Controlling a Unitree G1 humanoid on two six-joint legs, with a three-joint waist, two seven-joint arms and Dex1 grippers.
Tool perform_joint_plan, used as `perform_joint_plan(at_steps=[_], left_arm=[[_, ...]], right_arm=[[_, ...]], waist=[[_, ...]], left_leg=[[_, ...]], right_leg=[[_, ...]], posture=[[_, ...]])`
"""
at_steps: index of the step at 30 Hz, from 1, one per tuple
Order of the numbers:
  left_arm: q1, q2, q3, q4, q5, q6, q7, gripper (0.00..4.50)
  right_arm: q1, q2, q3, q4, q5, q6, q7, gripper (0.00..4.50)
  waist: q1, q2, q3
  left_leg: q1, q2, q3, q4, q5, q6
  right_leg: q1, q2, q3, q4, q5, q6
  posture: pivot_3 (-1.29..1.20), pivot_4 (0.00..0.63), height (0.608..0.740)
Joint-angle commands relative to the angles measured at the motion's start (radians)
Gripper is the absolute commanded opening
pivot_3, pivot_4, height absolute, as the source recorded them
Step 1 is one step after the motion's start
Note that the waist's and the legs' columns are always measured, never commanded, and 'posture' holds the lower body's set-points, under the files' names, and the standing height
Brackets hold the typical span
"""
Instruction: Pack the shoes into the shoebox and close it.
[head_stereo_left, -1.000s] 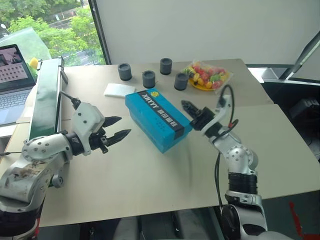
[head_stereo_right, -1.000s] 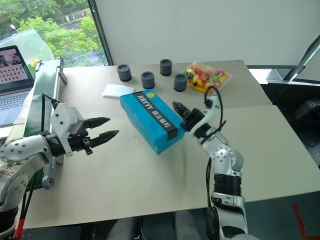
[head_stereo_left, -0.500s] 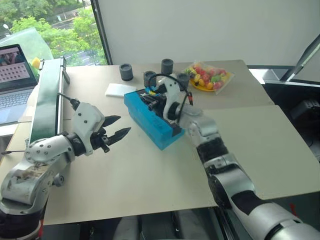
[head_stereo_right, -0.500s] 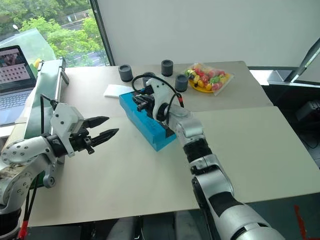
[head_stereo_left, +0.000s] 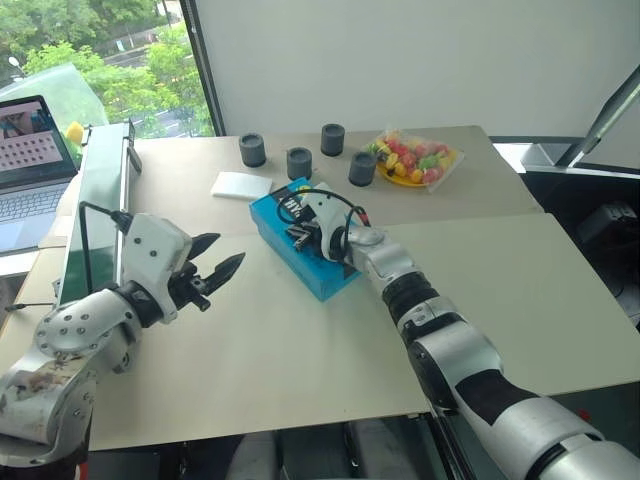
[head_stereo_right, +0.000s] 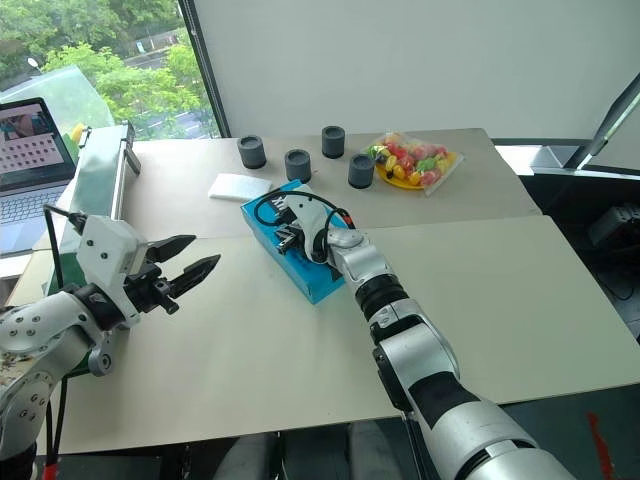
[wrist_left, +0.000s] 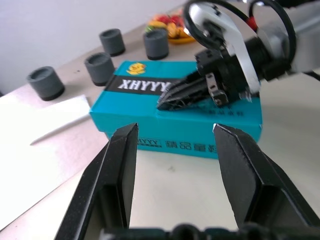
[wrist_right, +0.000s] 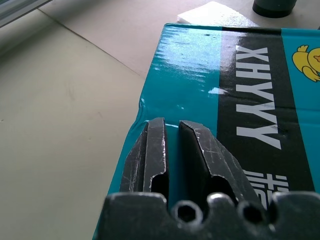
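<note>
At the centre of the beige table (head_stereo_left: 300, 400) I see the bright blue rectangular cardboard shoebox (head_stereo_left: 322, 268) lying with its printed lid flat down, so it reads as closed. My right gripper (wrist_left: 172, 98) rests over that lid with its two black fingers nearly closed, nothing between them; I judge I have it there to press the lid flat, though I cannot tell if the tips actually touch the cardboard. My left gripper (head_stereo_left: 213, 270) hangs at about nine o'clock from the box, well apart from it, jaws moderately spread and empty, pointing toward the box as if on standby to steady it.

The box's inside is hidden, so I cannot say whether the shoes are in it.

At twelve o'clock stand four small dark grey cylindrical cups (head_stereo_left: 299, 162), and I cannot see into them. At one o'clock lies a clear bag of coloured sweets (head_stereo_left: 413, 156); at eleven, a flat white pad (head_stereo_left: 239, 184).
</note>
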Motion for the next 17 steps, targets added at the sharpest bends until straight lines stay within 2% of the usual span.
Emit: perform_joint_plan(at_steps=[1, 5, 10, 17], left_arm=[[-0.028, -0.069, 0.05, 0.0, 0.053, -0.001, 0.147, 2.54], [-0.011, -0.14, 0.088, 0.029, 0.142, -0.017, 0.272, 2.54], [0.038, -0.28, 0.179, 0.063, 0.205, -0.063, 0.407, 2.54], [0.11, -0.377, 0.191, 0.094, 0.259, -0.121, 0.455, 2.54]], right_arm=[[0.001, -0.007, -0.111, -0.048, 0.085, 0.044, -0.004, 0.78], [-0.001, -0.06, -0.235, -0.194, 0.18, 0.136, -0.037, 0.78], [0.024, -0.153, -0.368, -0.353, 0.263, 0.262, -0.126, 0.78], [0.112, -0.264, -0.369, -0.375, 0.168, 0.241, -0.26, 0.78]], waist=[[0.001, -0.001, 0.0], [0.004, -0.001, 0.0], [0.008, -0.001, 0.0], [0.016, -0.001, 0.0]], left_leg=[[-0.001, 0.0, 0.0, 0.0, 0.0, 0.0], [-0.005, 0.0, -0.001, 0.0, 0.0, 0.0], [-0.01, 0.001, -0.003, -0.001, -0.001, 0.0], [-0.012, 0.0, -0.002, 0.0, -0.001, 0.0]], right_leg=[[0.0, 0.0, 0.0, 0.0, 0.0, 0.0], [-0.004, 0.0, -0.001, 0.0, 0.0, 0.0], [-0.006, 0.0, -0.002, 0.0, 0.0, 0.0], [-0.008, -0.002, -0.003, -0.004, 0.0, 0.0]], posture=[[0.0, 0.15, 0.739], [0.0, 0.15, 0.739], [0.0, 0.15, 0.739], [0.0, 0.15, 0.739]])
